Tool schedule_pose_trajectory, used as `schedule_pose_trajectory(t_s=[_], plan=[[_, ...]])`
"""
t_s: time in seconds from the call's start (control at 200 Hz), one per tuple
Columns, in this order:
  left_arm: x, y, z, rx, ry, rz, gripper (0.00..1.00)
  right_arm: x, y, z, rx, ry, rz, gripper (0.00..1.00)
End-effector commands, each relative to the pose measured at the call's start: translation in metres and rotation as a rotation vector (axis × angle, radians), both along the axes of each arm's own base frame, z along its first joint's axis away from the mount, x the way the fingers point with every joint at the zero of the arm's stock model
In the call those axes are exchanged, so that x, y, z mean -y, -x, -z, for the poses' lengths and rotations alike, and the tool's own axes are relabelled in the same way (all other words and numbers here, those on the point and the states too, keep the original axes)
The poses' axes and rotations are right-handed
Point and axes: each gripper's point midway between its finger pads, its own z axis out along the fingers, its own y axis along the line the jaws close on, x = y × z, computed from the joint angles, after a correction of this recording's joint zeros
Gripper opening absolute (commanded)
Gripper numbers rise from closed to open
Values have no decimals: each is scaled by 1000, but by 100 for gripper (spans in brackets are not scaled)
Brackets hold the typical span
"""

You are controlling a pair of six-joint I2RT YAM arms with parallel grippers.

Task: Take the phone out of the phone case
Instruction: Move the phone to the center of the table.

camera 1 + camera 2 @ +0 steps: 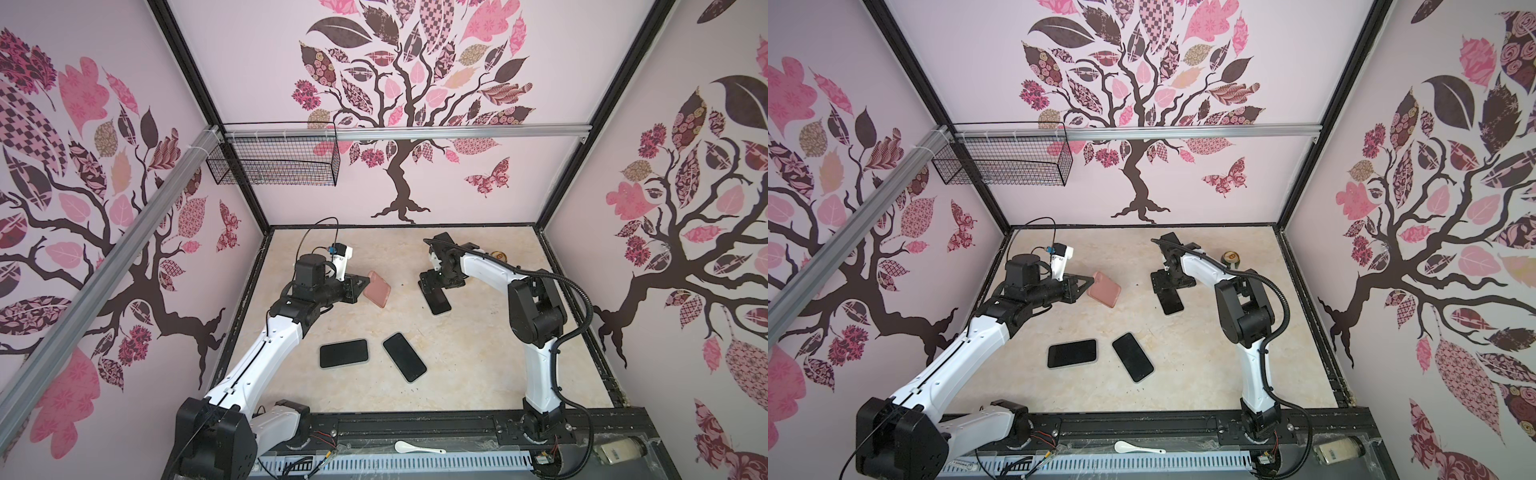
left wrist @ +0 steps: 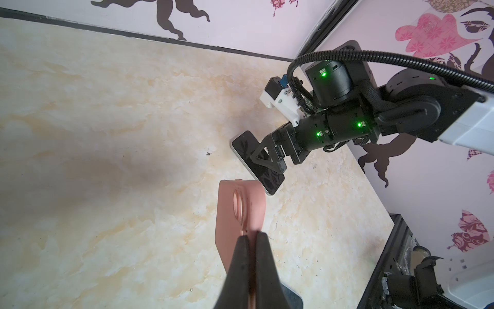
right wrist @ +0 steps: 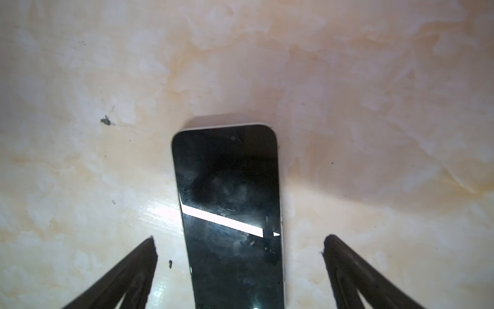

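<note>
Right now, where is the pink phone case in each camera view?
In a top view: pink phone case mid-table, held by the left gripper.
In a top view: same spot, left of centre.
Left wrist: lower centre, pinched in the jaws.
Right wrist: not in it.
Shared landmark: the bare phone under the right gripper, in all four views.

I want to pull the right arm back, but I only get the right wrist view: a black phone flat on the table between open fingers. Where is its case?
Observer: The pink rubbery phone case is in the left gripper, which is shut on its edge.
Operator: Is it clear of my phone?
Observer: Yes; in both top views, bare marbled table shows between the case and the black phone.
Operator: Anything else around?
Observer: Two more black phones lie flat nearer the arm bases.
</note>
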Motion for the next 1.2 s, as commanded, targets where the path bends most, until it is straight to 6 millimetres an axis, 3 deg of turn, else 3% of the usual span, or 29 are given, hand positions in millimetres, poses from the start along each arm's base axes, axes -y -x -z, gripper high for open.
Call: schedule_pose_trajectory(t_s=[0.0,0.565,1.015,1.195], plan=[[0,0,1,14,21,2,0,-8,2,13,-29,20,-44,100],[0,2,3,9,25,7,0,-1,11,41,-84,133,-60,99],[1,6,4,6,31,21,0,-1,26,57,-158,120,-37,79],[3,11,2,-9,35,38,0,7,29,51,-149,138,8,72]])
